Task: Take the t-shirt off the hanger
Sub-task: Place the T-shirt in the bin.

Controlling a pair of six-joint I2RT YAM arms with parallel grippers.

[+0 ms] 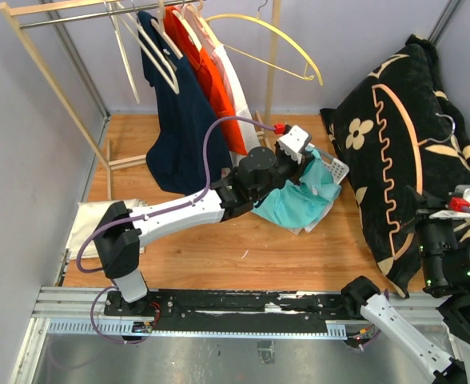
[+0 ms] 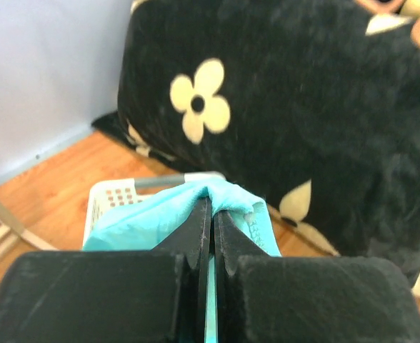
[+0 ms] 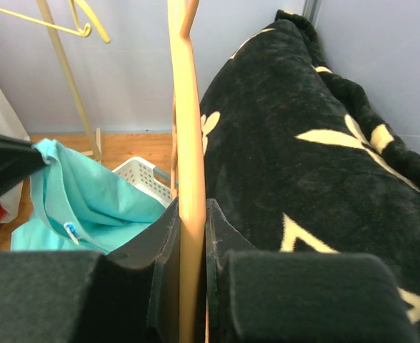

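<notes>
Left wrist, one teal t-shirt point(image 2: 146, 218) pinched, right fingers point(image 3: 163, 275) (closed) on one hanger point(image 3: 190, 143)

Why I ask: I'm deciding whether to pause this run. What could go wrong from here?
1. The left gripper pinches only a small fold of the teal t-shirt, so the cloth may slip out.
2. The t-shirt hangs over the white basket and could drag or tip it.
3. The right gripper holds the hanger close beside the black blanket, which it might snag.
</notes>
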